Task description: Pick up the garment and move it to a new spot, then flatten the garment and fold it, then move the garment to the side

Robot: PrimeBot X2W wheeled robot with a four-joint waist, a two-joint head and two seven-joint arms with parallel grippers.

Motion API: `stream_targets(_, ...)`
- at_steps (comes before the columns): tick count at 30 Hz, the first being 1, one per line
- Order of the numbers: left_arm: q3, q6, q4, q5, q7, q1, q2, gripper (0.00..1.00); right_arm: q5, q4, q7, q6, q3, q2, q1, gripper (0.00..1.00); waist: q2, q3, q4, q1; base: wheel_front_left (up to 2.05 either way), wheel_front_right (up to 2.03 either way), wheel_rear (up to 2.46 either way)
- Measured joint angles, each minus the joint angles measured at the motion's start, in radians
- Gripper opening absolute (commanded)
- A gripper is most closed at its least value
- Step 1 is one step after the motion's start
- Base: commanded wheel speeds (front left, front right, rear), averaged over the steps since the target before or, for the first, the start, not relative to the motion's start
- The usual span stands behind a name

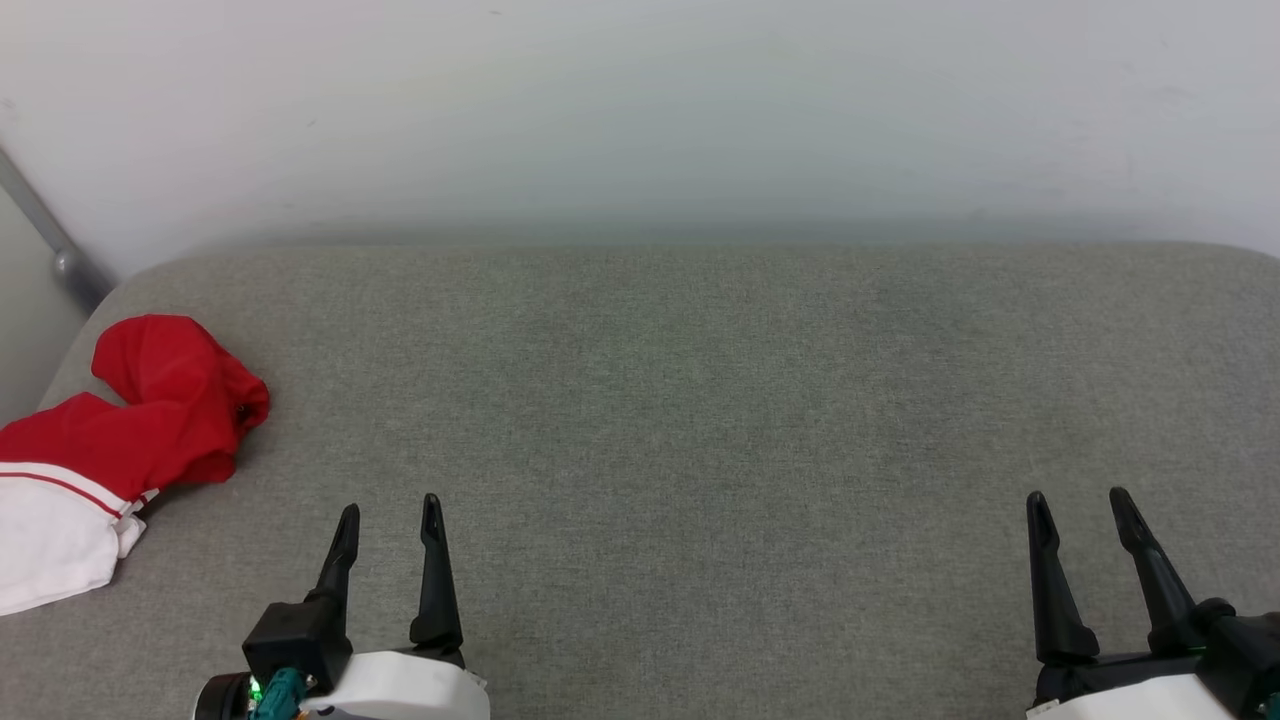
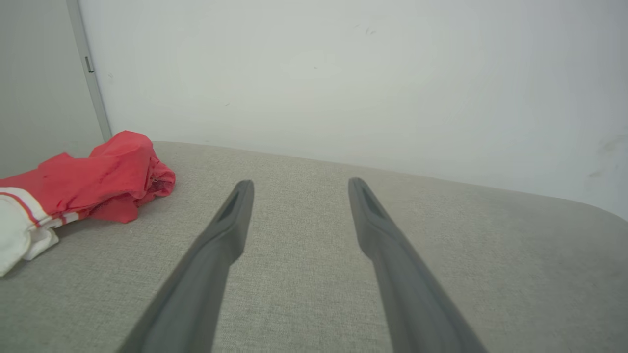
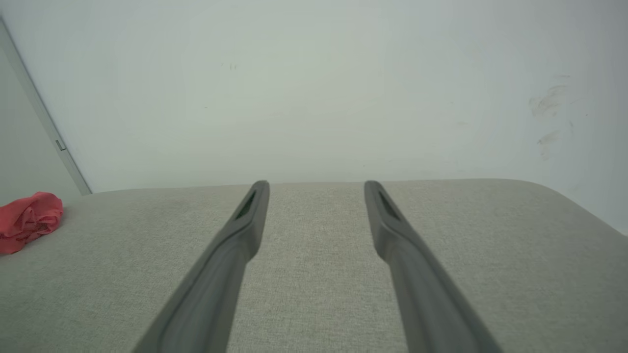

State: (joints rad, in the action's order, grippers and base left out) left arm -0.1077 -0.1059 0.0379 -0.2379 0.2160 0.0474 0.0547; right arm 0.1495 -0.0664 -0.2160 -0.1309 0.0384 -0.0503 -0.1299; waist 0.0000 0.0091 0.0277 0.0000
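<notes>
**Crumpled red-and-white jersey garment (image 1: 150, 410) at the left edge; left claw (image 1: 390, 506) and right claw (image 1: 1077, 496) both released**

The garment lies in a loose heap on the left side of the grey, woven-fabric worktop (image 1: 700, 400). Its red body is bunched into soft, rounded folds. A white sleeve (image 1: 50, 540) spreads flatter towards the near left corner and carries a thin red stripe along its trim. In the left wrist view the cloth (image 2: 98, 181) looks smooth and slightly glossy, and the folds rise into a hump near the wall. In the right wrist view it is a small red lump (image 3: 29, 220) far to the left. No lettering can be read on the folds that show.

The worktop has a fine, even weave and rounded corners. It may be padded, though the pictures do not settle that. Behind it stands a plain pale wall (image 1: 640, 120) with a few faint scuffs. A narrow grey metal strip (image 1: 40, 235) runs down the wall at the left, close behind the garment.

The left claw hovers well above the near edge, just to the right of the garment and not touching it. Its two long, dark, tapered fingers (image 2: 230, 230) are spread apart with nothing between them. The right claw (image 3: 317, 184) is well apart from the garment at the near right. Its matching matte fingers are also spread and empty over bare fabric.
</notes>
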Motion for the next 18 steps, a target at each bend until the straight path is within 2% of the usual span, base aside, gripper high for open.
stream_targets(18,0.0,0.009,0.011,0.103,0.034,0.017,-0.003,1.0,-0.095,-0.016,-0.035,0.0,-0.007,0.0,-0.03,1.0,0.0,-0.005,0.008,0.0,0.0,0.0,0.0)
